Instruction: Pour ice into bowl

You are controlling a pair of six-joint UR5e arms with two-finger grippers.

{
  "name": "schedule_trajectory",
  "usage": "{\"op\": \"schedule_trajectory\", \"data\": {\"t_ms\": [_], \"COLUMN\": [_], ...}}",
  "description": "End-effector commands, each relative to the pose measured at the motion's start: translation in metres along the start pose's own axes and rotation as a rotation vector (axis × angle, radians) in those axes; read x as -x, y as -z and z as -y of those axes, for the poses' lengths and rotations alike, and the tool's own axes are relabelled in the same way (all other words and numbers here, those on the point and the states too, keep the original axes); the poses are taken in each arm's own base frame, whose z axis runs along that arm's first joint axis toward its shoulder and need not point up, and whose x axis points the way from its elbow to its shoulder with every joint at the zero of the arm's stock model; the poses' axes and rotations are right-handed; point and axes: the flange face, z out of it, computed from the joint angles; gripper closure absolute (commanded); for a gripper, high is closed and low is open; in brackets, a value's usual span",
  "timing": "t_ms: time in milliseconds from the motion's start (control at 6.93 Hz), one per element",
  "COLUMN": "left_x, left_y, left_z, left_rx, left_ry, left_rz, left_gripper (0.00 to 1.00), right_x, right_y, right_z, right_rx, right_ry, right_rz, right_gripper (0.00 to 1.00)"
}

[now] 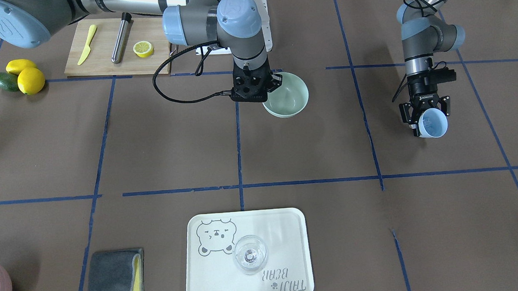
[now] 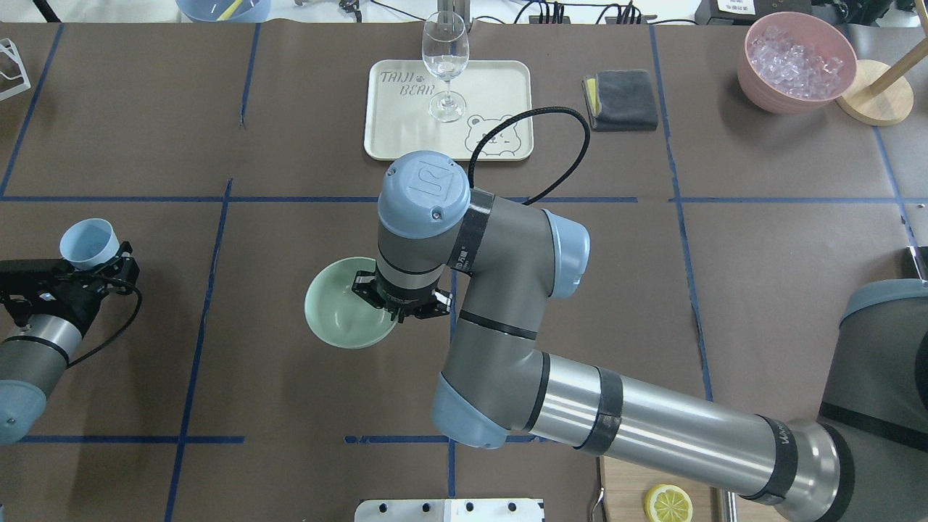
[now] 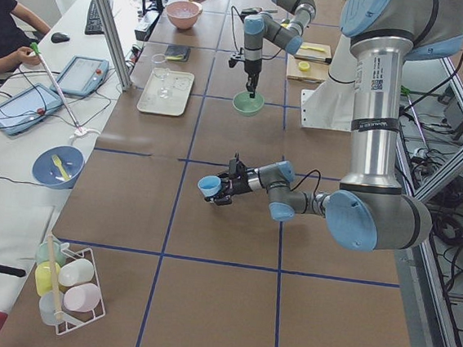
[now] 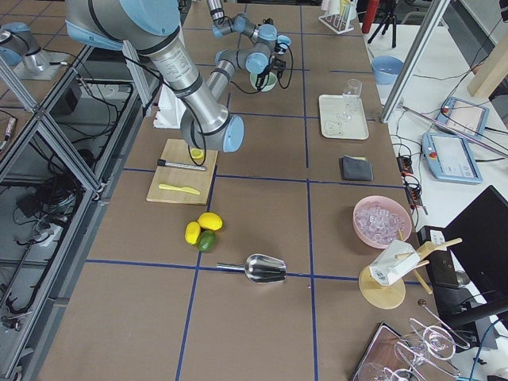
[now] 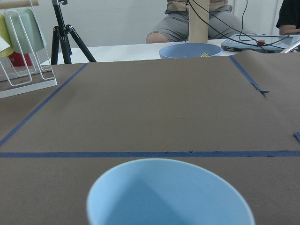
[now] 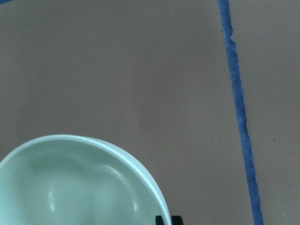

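The pale mint-green bowl (image 1: 289,99) (image 2: 341,312) is held near the table's middle, and its glossy inside looks bare. My right gripper (image 1: 275,81) (image 2: 397,304) reaches straight down at its rim. In the right wrist view the rim of the bowl (image 6: 84,187) runs between the fingertips, so the gripper looks shut on it. Far off on my left side, my left gripper (image 1: 428,123) (image 2: 93,262) is closing on a light blue cup (image 1: 433,123) (image 2: 89,243) (image 5: 168,197). What looks like ice shows in the part of the cup's inside that I see.
A cream tray (image 1: 194,272) with a wine glass (image 1: 250,254) lies at the far side. A pink bowl (image 2: 757,72) of whitish ice, a grey cloth (image 2: 627,100), a cutting board (image 1: 105,60), lemons (image 1: 30,80) and a metal scoop (image 4: 266,268) sit on my right side.
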Motion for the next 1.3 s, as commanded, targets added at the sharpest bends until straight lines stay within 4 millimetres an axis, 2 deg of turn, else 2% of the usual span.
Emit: {"op": "schedule_trajectory", "data": {"t_ms": [0,288,433,577,721,865,1010,1154], "left_x": [0.008,0.005,-0.002,-0.002,-0.005,-0.006,-0.010,-0.014], "left_y": [0.006,0.010,0.015,0.015,0.015,0.015,0.016,0.020], "left_z": [0.083,0.116,0.125,0.125,0.127,0.126,0.124,0.126], "left_rx": [-0.033,-0.045,-0.056,-0.056,-0.059,-0.052,-0.012,-0.005], "left_ry": [-0.131,-0.123,-0.107,-0.107,-0.104,-0.104,-0.101,-0.093], "left_rz": [-0.028,-0.055,-0.071,-0.071,-0.076,-0.082,-0.120,-0.143], "left_gripper": [1.00,1.00,1.00,1.00,1.00,1.00,1.00,1.00], "right_x": [0.027,0.049,0.053,0.059,0.061,0.061,0.058,0.056], "right_y": [-0.022,-0.056,-0.061,-0.055,-0.050,-0.047,-0.049,-0.052], "right_z": [0.003,-0.006,-0.010,-0.009,-0.001,0.013,0.025,0.028], "right_rx": [-0.014,-0.028,-0.033,-0.070,-0.137,-0.174,-0.192,-0.199], "right_ry": [-0.002,0.002,0.007,0.021,0.028,0.031,0.023,0.019], "right_rz": [0.019,0.004,0.003,0.039,0.074,0.119,0.117,0.109], "right_gripper": [1.00,1.00,1.00,1.00,0.99,0.80,0.76,0.10]}}
